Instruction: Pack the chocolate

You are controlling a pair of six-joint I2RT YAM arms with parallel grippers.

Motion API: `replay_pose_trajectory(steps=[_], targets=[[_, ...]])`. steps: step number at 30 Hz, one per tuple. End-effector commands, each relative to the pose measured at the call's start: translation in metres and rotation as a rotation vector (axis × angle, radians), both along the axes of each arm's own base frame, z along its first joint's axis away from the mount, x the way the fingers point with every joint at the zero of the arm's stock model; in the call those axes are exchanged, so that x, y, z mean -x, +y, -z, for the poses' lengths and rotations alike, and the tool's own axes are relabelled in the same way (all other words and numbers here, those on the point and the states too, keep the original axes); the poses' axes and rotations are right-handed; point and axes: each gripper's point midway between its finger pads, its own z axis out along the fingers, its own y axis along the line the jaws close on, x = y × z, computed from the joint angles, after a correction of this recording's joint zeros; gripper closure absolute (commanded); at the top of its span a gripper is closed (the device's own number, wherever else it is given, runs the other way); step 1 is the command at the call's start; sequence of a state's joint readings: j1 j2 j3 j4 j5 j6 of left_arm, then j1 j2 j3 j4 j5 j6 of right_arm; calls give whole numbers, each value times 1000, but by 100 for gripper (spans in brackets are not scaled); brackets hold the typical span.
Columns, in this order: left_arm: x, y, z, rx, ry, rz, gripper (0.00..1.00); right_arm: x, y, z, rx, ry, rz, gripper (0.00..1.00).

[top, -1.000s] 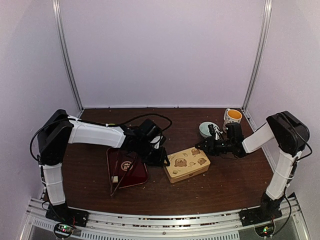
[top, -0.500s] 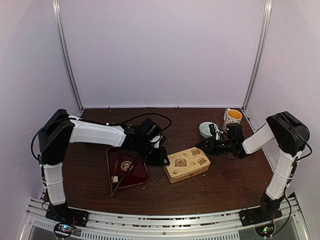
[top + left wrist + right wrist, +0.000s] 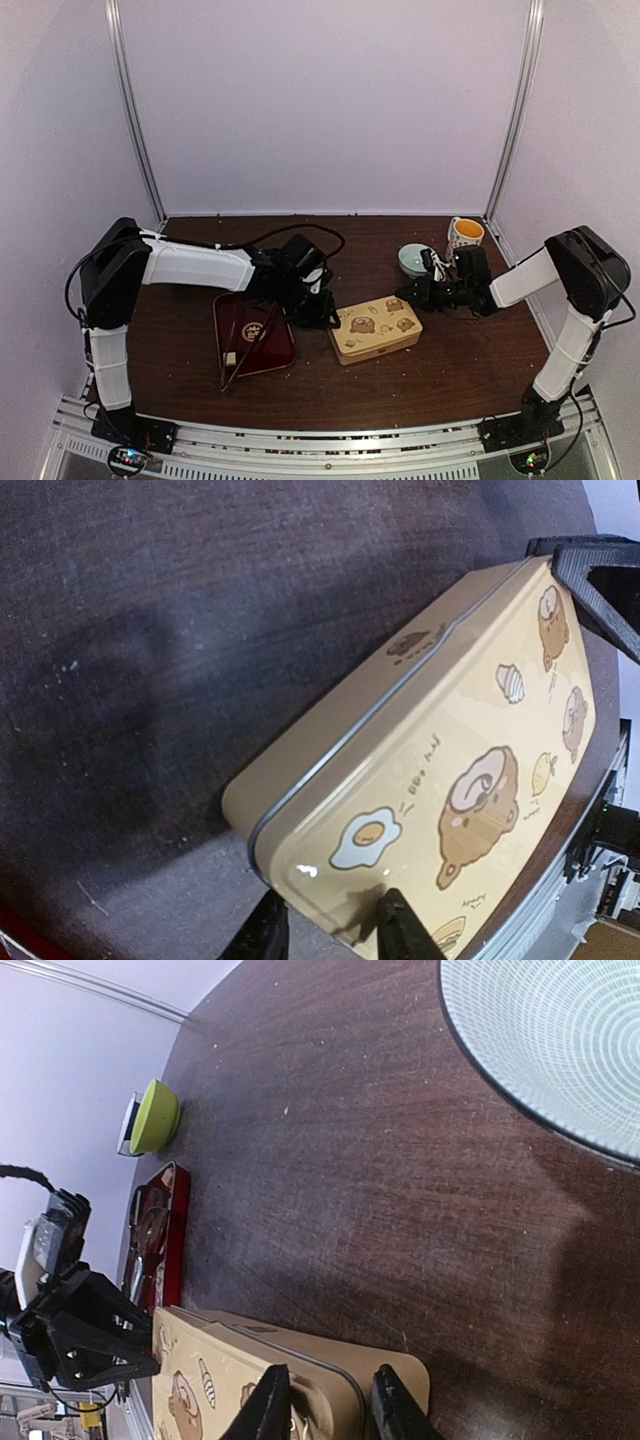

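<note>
Not finding the chocolate in any view; cannot tell where. Seeing only a closed beige tin (image 3: 375,328) with bear prints, lying on the desk (image 3: 450,370). Clamping the tin's left corner with the left hand (image 3: 330,932), fingers either side of the rim. Straddling the opposite end with the right hand (image 3: 327,1405); cannot tell whether pinching or loose. Noting a red tray (image 3: 275,350) just left, a pale bowl (image 3: 408,258) and mug (image 3: 466,233) behind.

Overhead view takes in the table (image 3: 450,370); both close wrist views apparently share the tin (image 3: 430,750).
</note>
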State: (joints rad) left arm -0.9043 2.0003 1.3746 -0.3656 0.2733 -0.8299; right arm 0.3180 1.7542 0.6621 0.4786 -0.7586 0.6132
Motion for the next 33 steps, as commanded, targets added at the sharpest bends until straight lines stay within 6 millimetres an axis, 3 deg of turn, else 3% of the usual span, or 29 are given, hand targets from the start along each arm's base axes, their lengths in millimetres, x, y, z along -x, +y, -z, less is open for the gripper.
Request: replay_pose_trajectory(steps=[1,9,12,14,17,26,33], targets=[[-21,8,-2,-94,-108,-18,70,20,-17,16,202,108,-8,74],[-30,11,-48,-88,-197,-23,71,16,-27,-39,357,-29,-4,72],[-32,6,-65,-50,-232,-7,85,22,-25,-46,436,-61,-18,78],[-34,3,-69,-41,-244,0,100,25,-21,-45,468,-65,-31,88],[-36,0,-67,-41,-244,4,100,26,-16,-40,489,-59,-44,100],[-36,-5,-62,-42,-239,9,100,25,-5,-16,546,-24,-68,100],[-35,-10,-39,-48,-214,15,100,16,4,-46,531,-81,-57,100]])
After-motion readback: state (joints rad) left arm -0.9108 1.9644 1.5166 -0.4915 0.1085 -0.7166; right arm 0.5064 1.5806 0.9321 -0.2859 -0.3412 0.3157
